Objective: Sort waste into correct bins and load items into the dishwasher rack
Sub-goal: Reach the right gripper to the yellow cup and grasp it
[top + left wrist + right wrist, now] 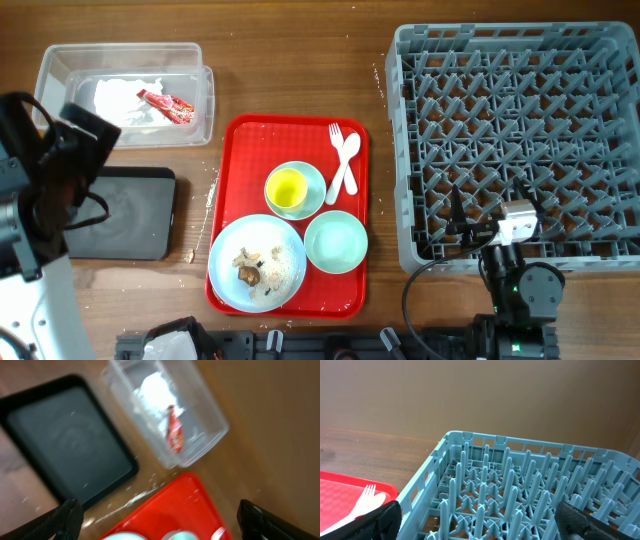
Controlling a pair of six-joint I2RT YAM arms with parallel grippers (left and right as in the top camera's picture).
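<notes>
The clear tub (120, 90) at the back left holds white napkins (125, 100) and a red-and-white wrapper (165, 103); the left wrist view shows the tub (200, 410) and the wrapper (173, 435) too. The black tray (130, 212) in front of it is empty. On the red tray (290, 140) are a yellow cup (287, 187) standing in a light blue bowl (312, 180), a pale green bowl (336, 242), a plate (230, 250) with rice and brown scraps (262, 268), and a white fork and spoon (345, 160). My left gripper (160, 525) is open and empty above the black tray's back left corner. My right gripper (480, 525) is open and empty over the front edge of the grey rack (520, 140).
The left arm (50, 190) reaches over the table's left side, partly covering the black tray. The right arm's base (520, 290) is at the front, just before the rack. Bare wood lies between the red tray and the rack.
</notes>
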